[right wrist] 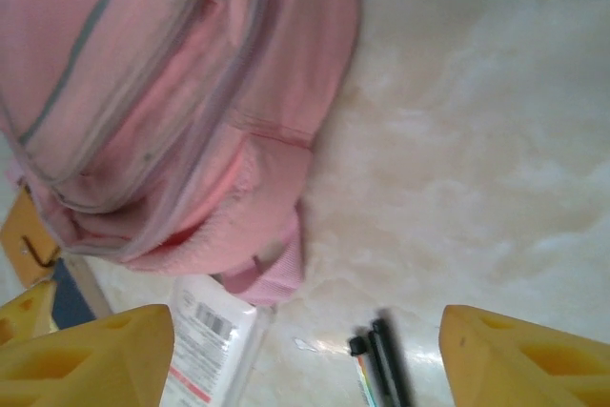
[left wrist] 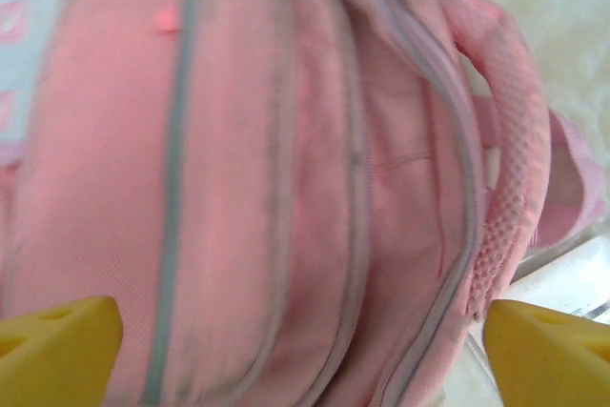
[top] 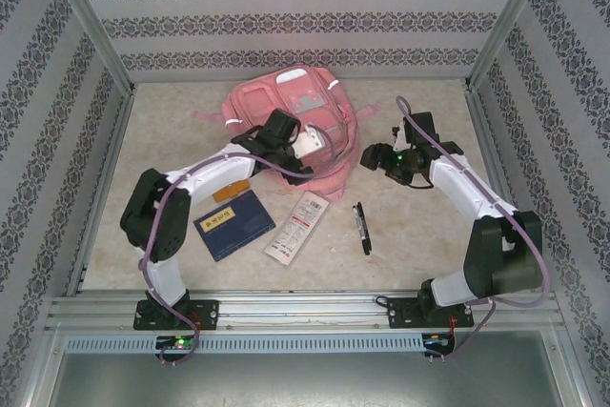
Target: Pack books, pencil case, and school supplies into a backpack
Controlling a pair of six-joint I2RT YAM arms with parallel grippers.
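Left hand (left wrist: 303, 350) open over backpack (top: 262, 102), likely poised to hold opening. Right hand (right wrist: 305, 350) open, empty, beside it. Booklet (top: 234, 224), pencil case (top: 297, 227), pens (top: 363, 227) lie on counter (top: 429, 245).

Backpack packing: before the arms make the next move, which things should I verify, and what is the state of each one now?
1. The left pincer is open and empty above the backpack: ok.
2. The right pincer is open and empty: ok.
3. The backpack is opened wide enough for packing: not ok; it is still closed.
4. The booklet and the white pack lie flat and free on the table: ok.
5. The pens lie free on the table, apart from the white pack: ok.
6. Everything is inside the backpack: not ok; the booklet, white pack and pens are outside.
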